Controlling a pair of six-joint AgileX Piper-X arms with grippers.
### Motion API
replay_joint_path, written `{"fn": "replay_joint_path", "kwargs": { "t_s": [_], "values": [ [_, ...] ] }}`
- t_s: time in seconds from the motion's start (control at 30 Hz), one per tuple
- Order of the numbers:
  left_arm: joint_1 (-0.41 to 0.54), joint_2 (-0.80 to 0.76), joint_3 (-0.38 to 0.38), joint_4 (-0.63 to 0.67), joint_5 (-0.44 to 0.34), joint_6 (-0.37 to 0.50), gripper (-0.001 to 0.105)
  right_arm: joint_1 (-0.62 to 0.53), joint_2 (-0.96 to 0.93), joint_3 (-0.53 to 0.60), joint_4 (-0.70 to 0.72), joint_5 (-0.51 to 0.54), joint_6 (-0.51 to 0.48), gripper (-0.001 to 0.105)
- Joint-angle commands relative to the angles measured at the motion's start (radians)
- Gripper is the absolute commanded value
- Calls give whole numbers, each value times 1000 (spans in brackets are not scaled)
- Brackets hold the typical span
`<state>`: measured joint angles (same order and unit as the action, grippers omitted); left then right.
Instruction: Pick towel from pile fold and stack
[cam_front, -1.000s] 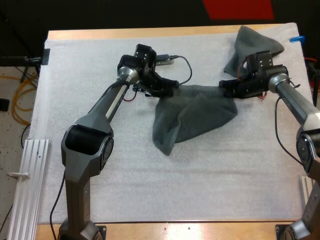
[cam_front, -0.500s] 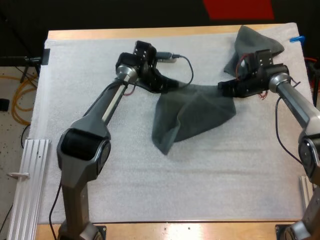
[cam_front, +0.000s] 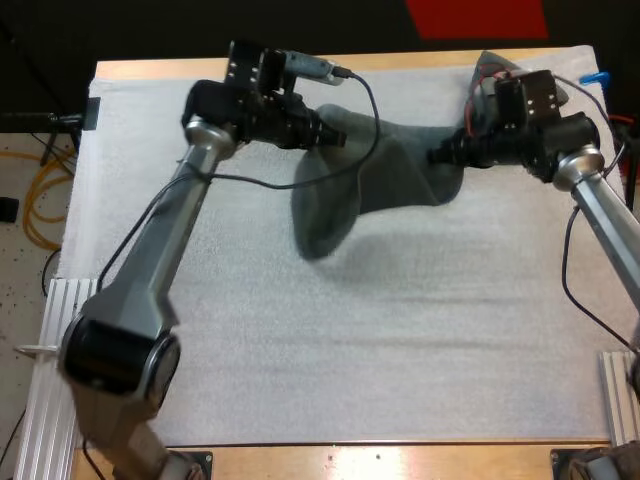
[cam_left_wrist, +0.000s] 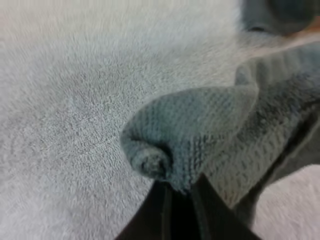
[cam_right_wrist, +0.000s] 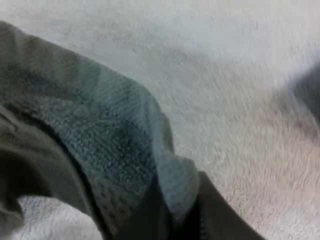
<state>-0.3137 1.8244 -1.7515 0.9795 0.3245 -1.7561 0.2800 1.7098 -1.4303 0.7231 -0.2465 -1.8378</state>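
Observation:
A dark grey-green towel (cam_front: 385, 175) hangs in the air between my two grippers, high over the far half of the white mat (cam_front: 300, 330). Its loose end (cam_front: 318, 225) droops toward the mat. My left gripper (cam_front: 328, 130) is shut on the towel's left corner (cam_left_wrist: 165, 150). My right gripper (cam_front: 438, 157) is shut on the towel's right corner (cam_right_wrist: 170, 190). Behind the right arm another crumpled towel (cam_front: 490, 75) lies at the mat's far right.
A silver aluminium rail (cam_front: 45, 370) lies beside the table at the left. The wooden table edge (cam_front: 250, 66) runs along the far side. Open mat stretches across the whole near half.
Both grippers have risen and moved toward the far side with the towel, lifting it off the mat. It now hangs stretched between them instead of lying spread.

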Motion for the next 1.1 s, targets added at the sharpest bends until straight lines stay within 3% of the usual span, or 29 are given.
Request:
{"fn": "replay_joint_path", "kwargs": {
  "t_s": [0.0,0.2,0.43,0.63,0.83,0.9,1.07],
  "values": [
    [-6,-57,-4,4,-21,25,0,18,-54,-2,7,39,-30,0],
    [-6,-215,-4,11,-53,72,0,56,-208,-2,10,143,-29,0],
    [-6,-354,-2,133,-53,109,0,123,-357,-2,54,149,-29,0],
    [-6,-438,26,279,-52,119,0,210,-439,-2,206,137,-29,0],
    [-65,-608,221,279,-52,90,0,311,-516,-2,383,137,-19,0],
    [-107,-693,325,272,-52,53,0,356,-546,-2,454,137,5,0],
    [-186,-841,490,272,-67,-38,0,434,-596,-1,648,137,49,0]
  ]
}}
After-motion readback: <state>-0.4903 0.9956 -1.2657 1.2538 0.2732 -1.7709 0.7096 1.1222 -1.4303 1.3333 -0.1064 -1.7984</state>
